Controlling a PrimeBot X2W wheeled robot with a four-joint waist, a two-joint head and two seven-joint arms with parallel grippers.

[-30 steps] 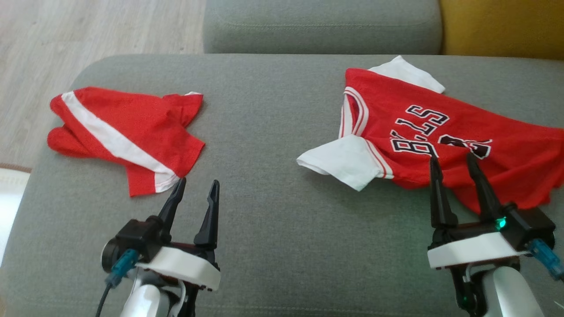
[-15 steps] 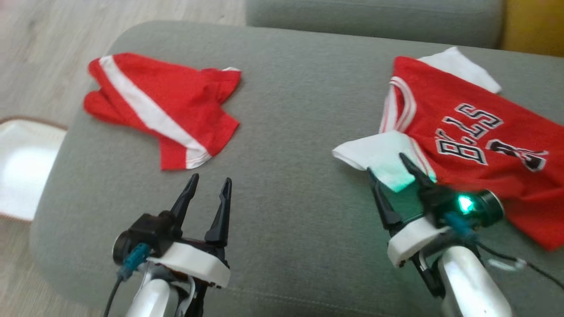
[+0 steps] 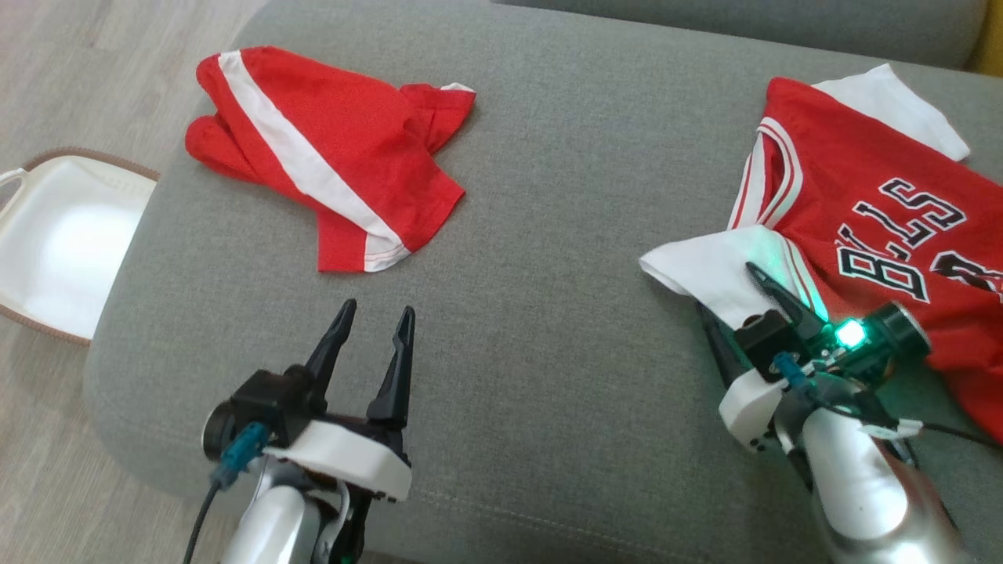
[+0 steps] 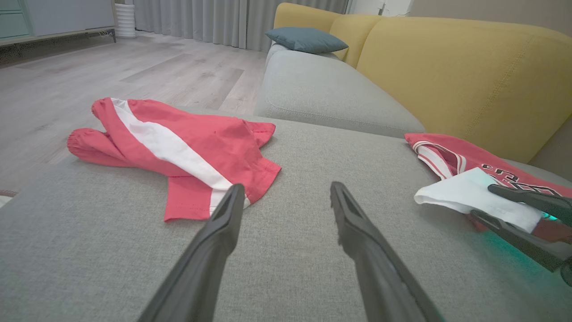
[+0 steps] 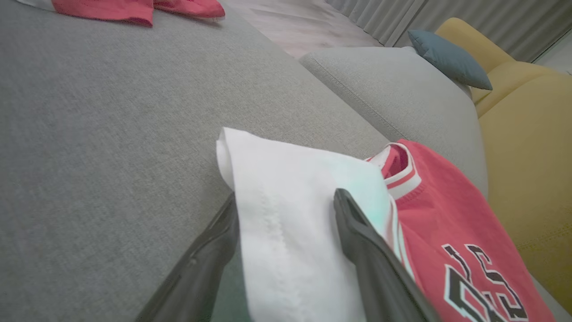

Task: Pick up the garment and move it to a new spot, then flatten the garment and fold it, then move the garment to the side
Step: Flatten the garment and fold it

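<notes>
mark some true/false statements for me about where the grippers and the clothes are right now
1. The right gripper, open, has the jersey's white sleeve between its fingers. True.
2. The left gripper is shut on the red shorts. False: it is open over the bare grey cushion, apart from the red shorts.
3. The jersey is folded into a neat square. False: it lies spread out and rumpled.
4. A blue pillow lies on the grey sofa beyond. True.
</notes>
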